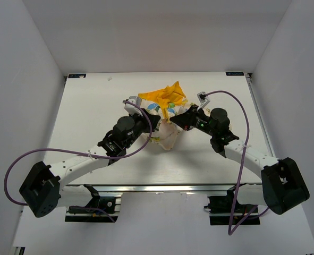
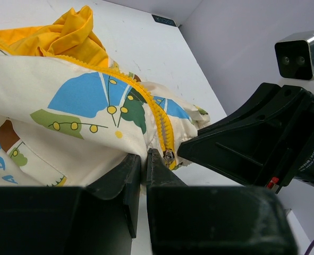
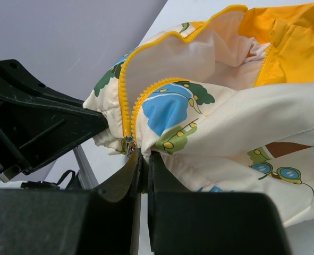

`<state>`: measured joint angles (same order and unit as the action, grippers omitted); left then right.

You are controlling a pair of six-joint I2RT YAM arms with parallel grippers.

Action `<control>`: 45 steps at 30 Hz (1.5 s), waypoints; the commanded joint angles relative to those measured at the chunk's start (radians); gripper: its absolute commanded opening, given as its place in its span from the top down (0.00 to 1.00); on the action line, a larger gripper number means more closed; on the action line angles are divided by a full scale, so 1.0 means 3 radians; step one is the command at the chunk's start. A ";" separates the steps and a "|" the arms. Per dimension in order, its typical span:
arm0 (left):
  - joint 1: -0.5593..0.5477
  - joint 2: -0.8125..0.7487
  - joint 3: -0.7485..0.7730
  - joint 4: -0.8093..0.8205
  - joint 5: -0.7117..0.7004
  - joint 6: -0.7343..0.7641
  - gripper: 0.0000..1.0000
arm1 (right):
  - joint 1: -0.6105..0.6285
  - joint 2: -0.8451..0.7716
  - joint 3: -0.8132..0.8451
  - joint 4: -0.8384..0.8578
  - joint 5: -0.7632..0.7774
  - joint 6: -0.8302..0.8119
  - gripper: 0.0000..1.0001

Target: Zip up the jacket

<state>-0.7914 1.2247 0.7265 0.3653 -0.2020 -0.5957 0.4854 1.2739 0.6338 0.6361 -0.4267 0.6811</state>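
The jacket point(image 1: 166, 114), cream with cartoon prints and a yellow hood point(image 1: 163, 95), is held up bunched above the table's middle. My left gripper point(image 1: 155, 125) and right gripper point(image 1: 176, 121) meet at its bottom hem from either side. In the left wrist view my left gripper point(image 2: 144, 158) is shut on cream hem fabric just left of the zipper slider point(image 2: 169, 155). In the right wrist view my right gripper point(image 3: 145, 156) is shut on the hem just right of the slider point(image 3: 129, 146). The yellow zipper point(image 3: 126, 90) is joined only at the bottom and gapes above.
The white table point(image 1: 93, 106) is walled by white panels on three sides. Each gripper's black body juts into the other's wrist view: the right one point(image 2: 242, 143), the left one point(image 3: 34, 122). Purple cables point(image 1: 236, 106) loop off both arms.
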 commanded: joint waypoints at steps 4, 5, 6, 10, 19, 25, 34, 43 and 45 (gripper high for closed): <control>0.0005 -0.0043 0.0027 0.0030 0.0044 0.0012 1.00 | -0.0002 -0.0084 0.0081 0.0278 -0.0015 0.0015 1.00; 0.0005 -0.0043 0.0033 0.0020 0.0044 0.0012 1.00 | -0.0007 -0.0079 0.0086 0.0293 0.0001 0.0025 1.00; 0.0005 -0.0048 0.0028 0.0025 0.0060 0.0017 1.00 | -0.0002 -0.0059 0.0111 0.0293 -0.0004 0.0036 1.00; 0.0005 -0.0043 0.0033 0.0056 0.0106 0.0037 1.00 | -0.0007 -0.0018 0.0137 0.0329 -0.0050 0.0071 1.00; 0.0005 -0.0002 0.0038 0.0076 0.0162 0.0037 1.00 | -0.0002 -0.0018 0.0142 0.0385 -0.0066 0.0123 1.00; 0.0010 -0.0048 -0.0044 0.0188 0.0361 0.0053 1.00 | -0.0007 0.0023 0.0137 0.0548 -0.0056 0.0138 1.00; 0.0015 -0.0145 -0.0197 0.0250 0.0673 0.0038 1.00 | -0.0079 0.0018 0.0025 0.0972 -0.0326 0.0220 1.00; 0.0234 -0.0253 -0.0443 0.0699 0.1460 0.0017 1.00 | -0.0191 0.0166 0.0152 0.0713 -0.0934 0.0056 1.00; 0.0311 -0.0242 -0.0473 0.0761 0.1634 0.0017 1.00 | -0.0197 0.0222 0.0244 0.0535 -0.1042 -0.0041 1.00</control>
<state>-0.7162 1.1828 0.5964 0.5182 0.1280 -0.5884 0.4328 1.3254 0.6380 0.7822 -0.6514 0.7136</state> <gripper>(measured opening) 0.186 0.049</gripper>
